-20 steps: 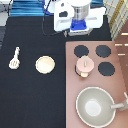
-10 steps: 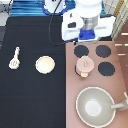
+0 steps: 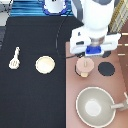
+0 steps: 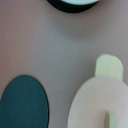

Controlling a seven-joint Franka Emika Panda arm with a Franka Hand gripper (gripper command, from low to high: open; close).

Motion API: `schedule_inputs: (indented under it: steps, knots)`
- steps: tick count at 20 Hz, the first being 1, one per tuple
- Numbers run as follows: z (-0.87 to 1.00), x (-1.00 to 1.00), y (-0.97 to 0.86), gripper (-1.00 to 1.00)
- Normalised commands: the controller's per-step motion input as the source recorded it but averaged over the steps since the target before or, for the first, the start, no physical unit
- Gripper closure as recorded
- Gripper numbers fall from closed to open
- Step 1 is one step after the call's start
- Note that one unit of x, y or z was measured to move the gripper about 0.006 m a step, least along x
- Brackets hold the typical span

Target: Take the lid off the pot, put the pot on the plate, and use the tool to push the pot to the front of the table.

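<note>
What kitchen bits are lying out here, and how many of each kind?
Spatula: 1
Plate: 1
Pot: 1
Lid, sitting on the pot: 1
Total: 4
The hand hangs over the stove, close to the lidded pot.

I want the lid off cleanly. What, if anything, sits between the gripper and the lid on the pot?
Nothing visible. The gripper hangs over the stove just above the lid, which still covers the pot; only open space separates them.
</note>
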Motion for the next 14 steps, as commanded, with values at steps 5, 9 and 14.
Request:
schedule_inputs:
  steps: [5,9,14]
  knots:
    - [-0.45,0.19,-0.02,-1.0]
    - [-0.44,-0.06,0.0,-1.0]
    - [-0.37,-0.29,0.0,-1.0]
